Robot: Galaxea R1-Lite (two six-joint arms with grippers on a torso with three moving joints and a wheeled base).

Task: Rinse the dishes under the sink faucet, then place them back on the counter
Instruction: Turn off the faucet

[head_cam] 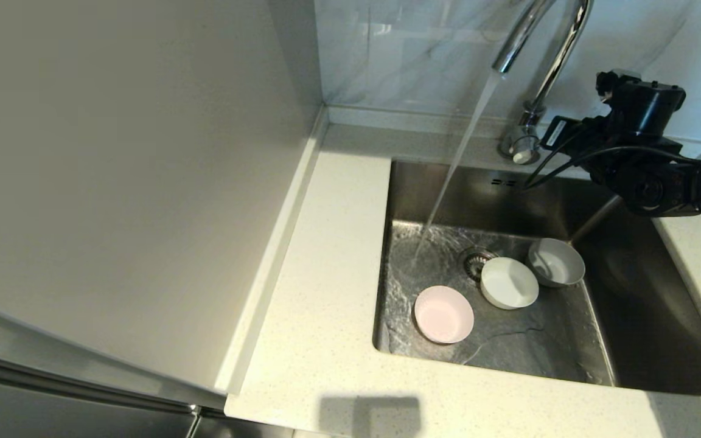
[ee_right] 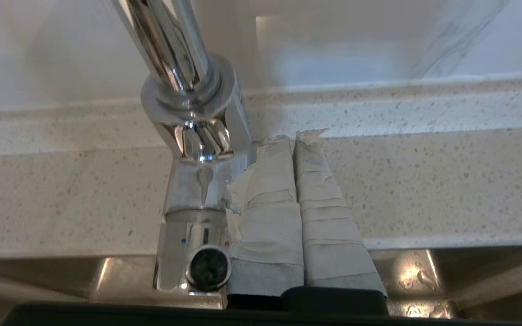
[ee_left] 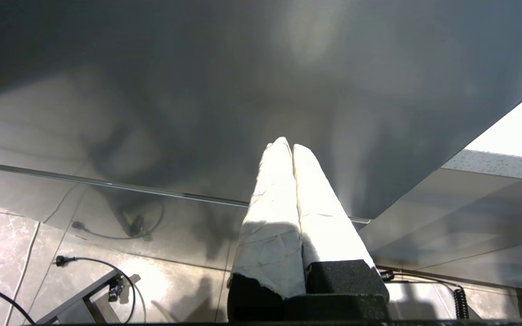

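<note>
Head view: water runs from the faucet (head_cam: 542, 67) into the sink (head_cam: 642, 340), striking bare steel at about ten o'clock from the drain; the pink bowl (head_cam: 443, 314), white bowl (head_cam: 509, 283) and grey bowl (head_cam: 556, 262) sit on the basin floor outside the stream, so rinsing seems barely begun and nothing is back on the bench (head_cam: 320, 304). Left wrist view: the left gripper (ee_left: 287, 146) is parked away from the sink, its taped fingers pressed together, empty. Right wrist view: the right gripper (ee_right: 293, 138) is fully closed, holding nothing, just beside the faucet's base, possibly touching.
</note>
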